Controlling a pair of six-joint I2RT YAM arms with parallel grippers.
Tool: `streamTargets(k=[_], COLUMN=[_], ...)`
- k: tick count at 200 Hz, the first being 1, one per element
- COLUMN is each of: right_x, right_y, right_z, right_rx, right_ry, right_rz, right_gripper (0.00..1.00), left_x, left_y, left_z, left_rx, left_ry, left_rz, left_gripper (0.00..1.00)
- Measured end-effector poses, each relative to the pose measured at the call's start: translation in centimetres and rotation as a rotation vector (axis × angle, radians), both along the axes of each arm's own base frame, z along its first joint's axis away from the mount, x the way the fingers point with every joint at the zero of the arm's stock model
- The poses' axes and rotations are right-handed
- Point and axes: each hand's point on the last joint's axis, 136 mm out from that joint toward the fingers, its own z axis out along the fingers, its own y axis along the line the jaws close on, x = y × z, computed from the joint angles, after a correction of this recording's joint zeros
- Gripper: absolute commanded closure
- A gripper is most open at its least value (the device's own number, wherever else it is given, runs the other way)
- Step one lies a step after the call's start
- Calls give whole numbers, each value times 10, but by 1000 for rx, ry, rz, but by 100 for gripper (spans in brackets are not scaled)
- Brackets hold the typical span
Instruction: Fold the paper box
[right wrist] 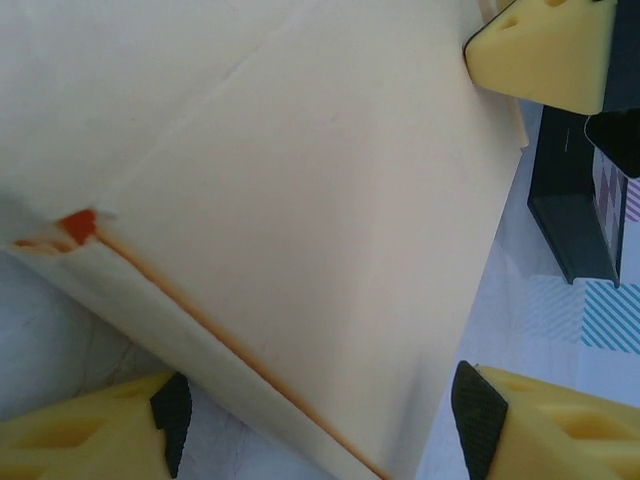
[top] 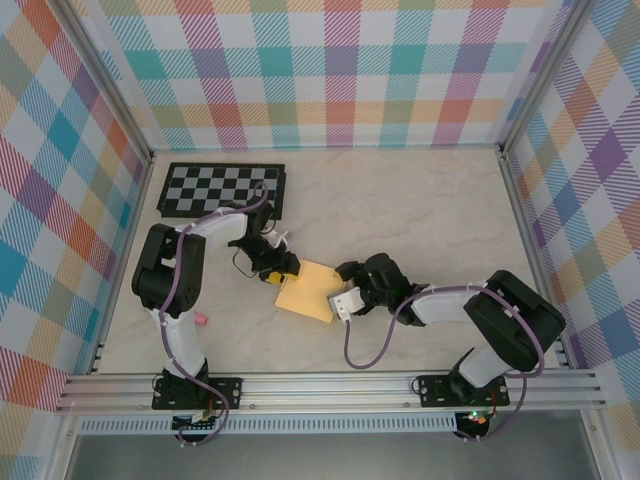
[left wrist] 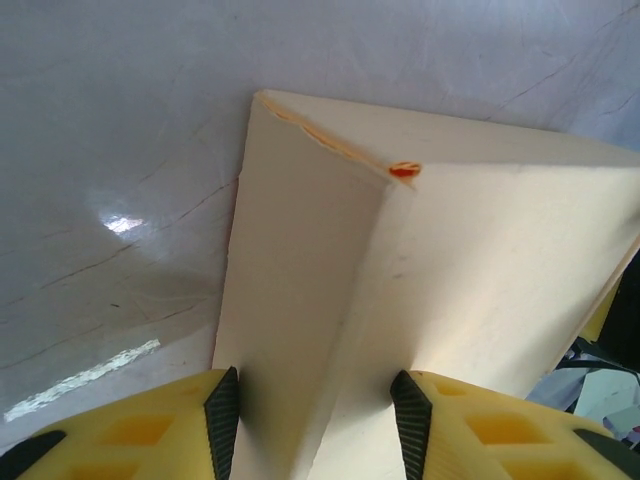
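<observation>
Box: the yellow-orange thin-card paper box (top: 308, 292) lies mid-counter on the pale marbled counter (top: 430, 210), between your two arms.
Left arm: your elbow is folded high near the left wall, and the forearm reaches right and down to the box's upper-left edge.
Left fingers (left wrist: 222, 420): partly apart, with a pad against each side of a raised fold of the card.
Right arm: your elbow is bent out to the right, and the forearm stretches left with the wrist low at the box's right corner.
Right fingers (right wrist: 478, 415): spread wide, straddling that corner, with a gap beside one pad.
Behind: the black-and-white checkerboard panel (top: 222, 190) sits apart from the box.
</observation>
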Motion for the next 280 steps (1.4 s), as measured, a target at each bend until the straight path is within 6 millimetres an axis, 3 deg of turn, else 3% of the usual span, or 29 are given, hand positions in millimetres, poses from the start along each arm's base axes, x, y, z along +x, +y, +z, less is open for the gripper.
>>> streamTargets(k=[103,162,208,245,280], right_x=[-19,-39,-47,-44,-26], right_y=[-8,-3,-4,-4,-11], right_z=[5,31,33,31,42], right_rx=[0,123,211,241,283], right_ry=[59,308,496,603,678], right_rz=[-23,-65,-128,-166,-214], right_gripper=[33,32,30,28,28], left_x=[-4,-6,-7,-1,12], left_y=[-11,-14,-16,-15,-13], left_z=[14,56,68,61,61], left_rx=[-72,-109,-112,-93,-88], left_ry=[37,13,81,119,115], left_rz=[36,48,83,122,151], left_gripper=[61,58,57,56,55])
